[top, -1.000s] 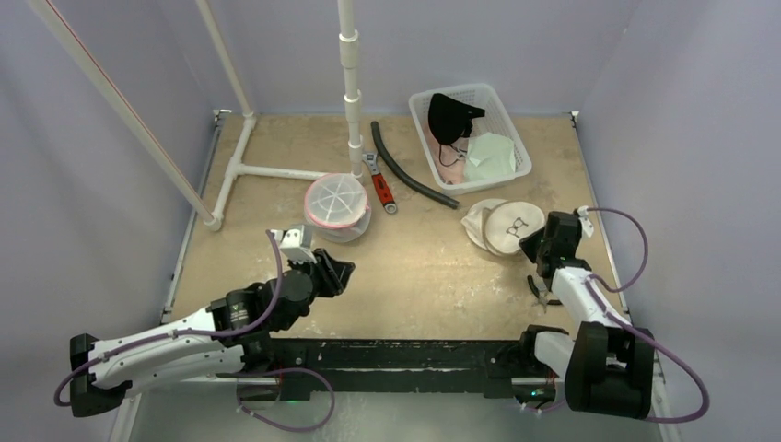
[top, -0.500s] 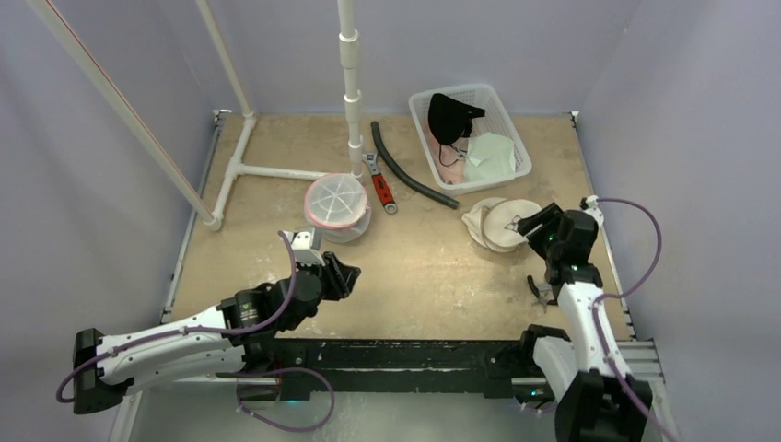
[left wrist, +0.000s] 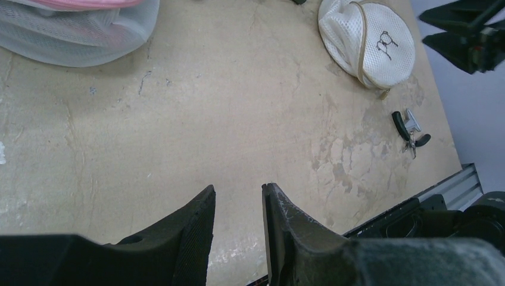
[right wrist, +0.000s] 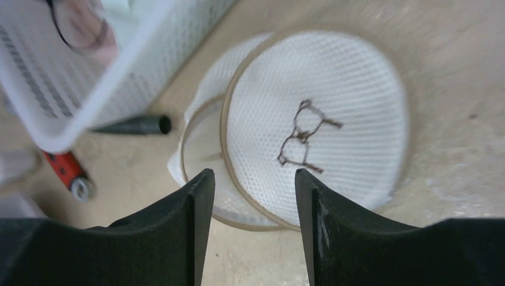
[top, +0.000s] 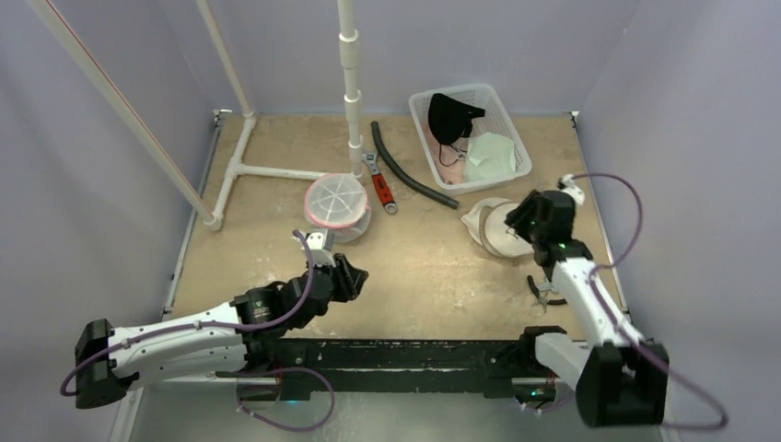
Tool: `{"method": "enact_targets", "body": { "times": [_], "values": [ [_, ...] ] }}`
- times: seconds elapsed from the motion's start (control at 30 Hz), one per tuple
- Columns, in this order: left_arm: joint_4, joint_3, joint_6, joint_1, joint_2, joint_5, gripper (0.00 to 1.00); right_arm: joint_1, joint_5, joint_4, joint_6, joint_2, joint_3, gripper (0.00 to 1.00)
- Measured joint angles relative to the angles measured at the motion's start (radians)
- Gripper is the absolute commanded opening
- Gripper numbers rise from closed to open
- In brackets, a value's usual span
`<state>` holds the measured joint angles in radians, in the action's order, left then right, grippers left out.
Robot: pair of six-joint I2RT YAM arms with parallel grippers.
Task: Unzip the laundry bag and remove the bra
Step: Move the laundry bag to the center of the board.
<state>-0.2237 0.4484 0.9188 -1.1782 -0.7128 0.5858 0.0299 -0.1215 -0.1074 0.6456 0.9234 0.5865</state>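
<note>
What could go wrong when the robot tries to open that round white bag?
The right gripper hovers open over the bag, which lies loose on the table. The left gripper is far off and empty, so a tug might drag the whole bag. The basket sits close by and could get bumped. I can't make out the zip pull, so the gripper may pinch mesh instead.

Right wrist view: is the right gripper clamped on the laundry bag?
No, the right gripper stands open above the laundry bag, jaws apart and holding nothing.
</note>
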Motion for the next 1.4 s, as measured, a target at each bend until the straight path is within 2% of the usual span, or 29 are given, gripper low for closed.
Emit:
{"method": "enact_targets", "body": {
  "times": [0.13, 0.23, 0.5, 0.9, 1.1, 1.27, 1.4],
  "values": [
    [0.017, -0.003, -0.003, 0.0, -0.02, -0.017, 0.34, -0.176, -0.073, 0.013, -0.018, 0.231, 0.053, 0.62],
    [0.03, -0.007, -0.003, 0.0, -0.021, -0.026, 0.34, -0.257, -0.131, 0.013, -0.039, 0.318, 0.081, 0.63],
    [0.072, -0.028, -0.003, 0.0, -0.066, -0.039, 0.35, -0.294, -0.282, 0.023, -0.082, 0.467, 0.134, 0.61],
    [0.111, -0.036, -0.003, 0.0, -0.085, -0.045, 0.35, -0.319, -0.313, 0.029, -0.09, 0.636, 0.223, 0.58],
    [0.137, -0.046, -0.003, 0.0, -0.088, -0.055, 0.35, -0.323, -0.331, 0.009, -0.098, 0.715, 0.284, 0.44],
    [0.152, -0.057, -0.002, 0.0, -0.087, -0.059, 0.35, -0.325, -0.334, -0.012, -0.114, 0.739, 0.304, 0.25],
    [0.155, -0.066, -0.002, 0.0, -0.08, -0.06, 0.35, -0.325, -0.333, -0.019, -0.124, 0.737, 0.306, 0.03]
  ]
}}
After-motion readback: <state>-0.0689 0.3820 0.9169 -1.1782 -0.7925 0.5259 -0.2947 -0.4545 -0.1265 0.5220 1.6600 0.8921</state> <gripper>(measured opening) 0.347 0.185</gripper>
